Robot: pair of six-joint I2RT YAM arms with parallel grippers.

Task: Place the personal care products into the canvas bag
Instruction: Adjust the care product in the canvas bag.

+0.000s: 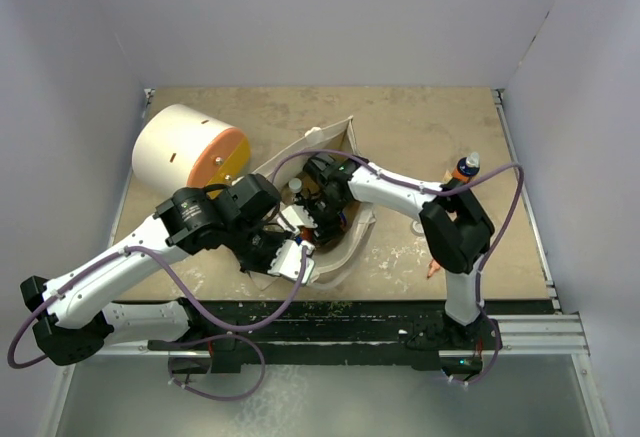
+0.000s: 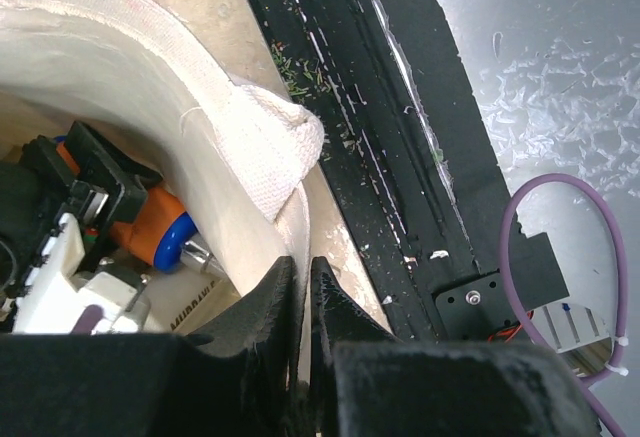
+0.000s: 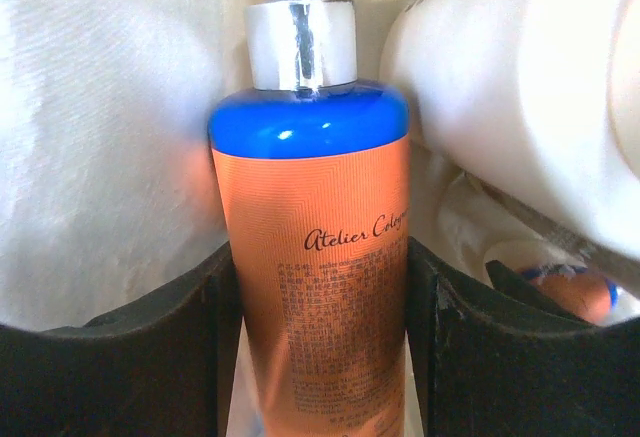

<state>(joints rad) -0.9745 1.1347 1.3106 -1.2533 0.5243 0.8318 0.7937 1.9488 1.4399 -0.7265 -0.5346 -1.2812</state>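
The cream canvas bag [image 1: 335, 142] lies open at mid-table. My left gripper [image 1: 295, 257] is shut on the bag's near rim [image 2: 270, 147], with the cloth pinched between its jaws. My right gripper [image 1: 322, 207] is inside the bag, shut on an orange bottle [image 3: 310, 257] that has a blue shoulder and a silver pump collar. That bottle also shows in the left wrist view [image 2: 150, 232]. A white bottle [image 3: 520, 87] and another orange bottle [image 3: 575, 292] lie beside it in the bag. One more orange bottle [image 1: 463, 169] with a blue top stands on the table at the right.
A big white drum with an orange end [image 1: 190, 152] lies at the back left, close to the bag. A small tan item [image 1: 432, 269] lies by the right arm's base. White walls enclose the table. The black rail [image 2: 400, 157] runs along the near edge.
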